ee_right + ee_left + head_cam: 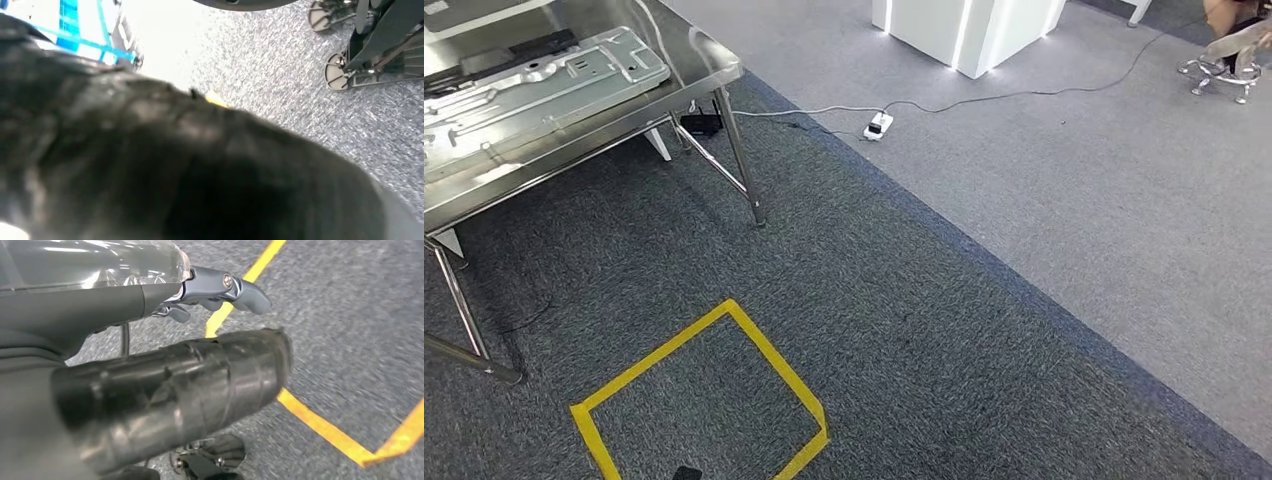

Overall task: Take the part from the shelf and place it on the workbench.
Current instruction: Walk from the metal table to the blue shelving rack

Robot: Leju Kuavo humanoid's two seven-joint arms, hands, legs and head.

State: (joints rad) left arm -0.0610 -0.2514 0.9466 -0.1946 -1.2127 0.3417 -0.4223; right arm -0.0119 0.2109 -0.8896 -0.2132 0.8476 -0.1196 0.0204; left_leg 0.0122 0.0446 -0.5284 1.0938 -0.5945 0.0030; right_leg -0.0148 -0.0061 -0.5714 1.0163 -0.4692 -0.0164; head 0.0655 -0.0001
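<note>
We count one steel workbench (709,60) at the upper left of the head view, and on it lies one large grey pressed-metal part (544,85), flat, reaching close to the bench's near corner. A second, dark flat piece (494,55) lies just behind it on the same top. Three bench legs (742,160) show, with a slanted brace between them.

On the dark carpet (904,340) we see one square of yellow tape (769,355), near the bench but apart from it. One white power strip (878,125) sits on the edge of the lighter grey floor (1104,200), with one cable (1024,95) running off to the right and another back under the bench. One white lit plinth (969,30) stands at the top, and part of a chrome chair base (1224,75) at the top right corner.

In the left wrist view our left hand (210,290) hangs above the carpet and tape line; the thumb wrapped in dark tape (170,395) juts forward, the fingers (250,292) are partly curled, and nothing lies between them.

In the right wrist view our right hand (150,165) is a dark blur close to the lens, and we cannot tell how its fingers lie. Beyond it we see grey carpet and a blue frame (70,25).
</note>
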